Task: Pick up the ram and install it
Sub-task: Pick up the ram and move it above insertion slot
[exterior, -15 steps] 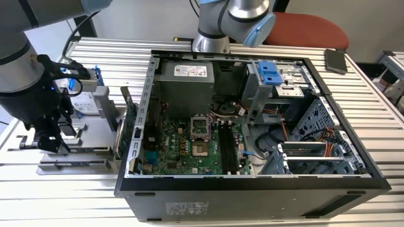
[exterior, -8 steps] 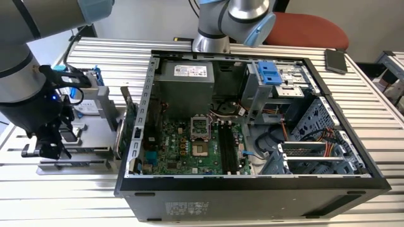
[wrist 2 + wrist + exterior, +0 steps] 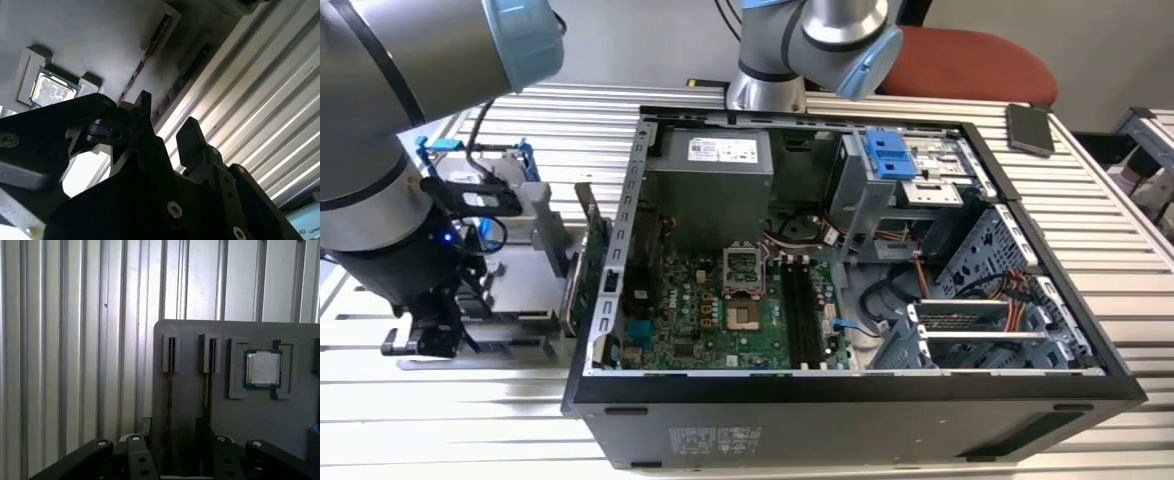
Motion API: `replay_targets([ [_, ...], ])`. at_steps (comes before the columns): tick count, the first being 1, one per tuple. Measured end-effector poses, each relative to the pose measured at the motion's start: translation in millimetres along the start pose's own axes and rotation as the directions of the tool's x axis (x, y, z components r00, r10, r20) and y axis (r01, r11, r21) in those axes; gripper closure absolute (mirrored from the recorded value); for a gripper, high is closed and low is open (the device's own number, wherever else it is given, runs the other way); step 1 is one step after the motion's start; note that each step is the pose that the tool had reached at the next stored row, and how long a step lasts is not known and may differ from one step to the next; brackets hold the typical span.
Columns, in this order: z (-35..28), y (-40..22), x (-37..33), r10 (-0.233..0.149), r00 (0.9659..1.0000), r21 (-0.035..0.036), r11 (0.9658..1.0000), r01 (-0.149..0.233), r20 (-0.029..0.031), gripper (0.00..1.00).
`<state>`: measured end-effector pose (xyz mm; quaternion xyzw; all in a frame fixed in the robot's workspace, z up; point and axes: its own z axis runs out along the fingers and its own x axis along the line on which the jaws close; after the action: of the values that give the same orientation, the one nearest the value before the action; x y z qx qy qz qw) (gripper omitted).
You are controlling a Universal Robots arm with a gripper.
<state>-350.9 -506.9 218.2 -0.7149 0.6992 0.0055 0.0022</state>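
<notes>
While the gripper (image 3: 173, 434) hangs over the grey tray (image 3: 190, 335), its jaws stand apart and hold nothing. The ram (image 3: 170, 371) stands on edge in a tray slot just beyond the fingertips, with a second stick (image 3: 207, 372) alongside and a processor chip (image 3: 262, 368) further along. The open computer case (image 3: 854, 392) sits apart, toward the exterior view's right.

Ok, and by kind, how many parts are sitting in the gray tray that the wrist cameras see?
In the gray tray, first wrist view:
ram sticks, standing on edge in slots: 2
processor chip, lying flat in its recess: 1
Total: 3
</notes>
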Motion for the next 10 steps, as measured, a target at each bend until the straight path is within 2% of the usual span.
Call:
replay_targets([
  [10,16.5,-0.1,0.4,0.000,1.0000,0.0000,1.0000,0.000,0.0000,0.00],
])
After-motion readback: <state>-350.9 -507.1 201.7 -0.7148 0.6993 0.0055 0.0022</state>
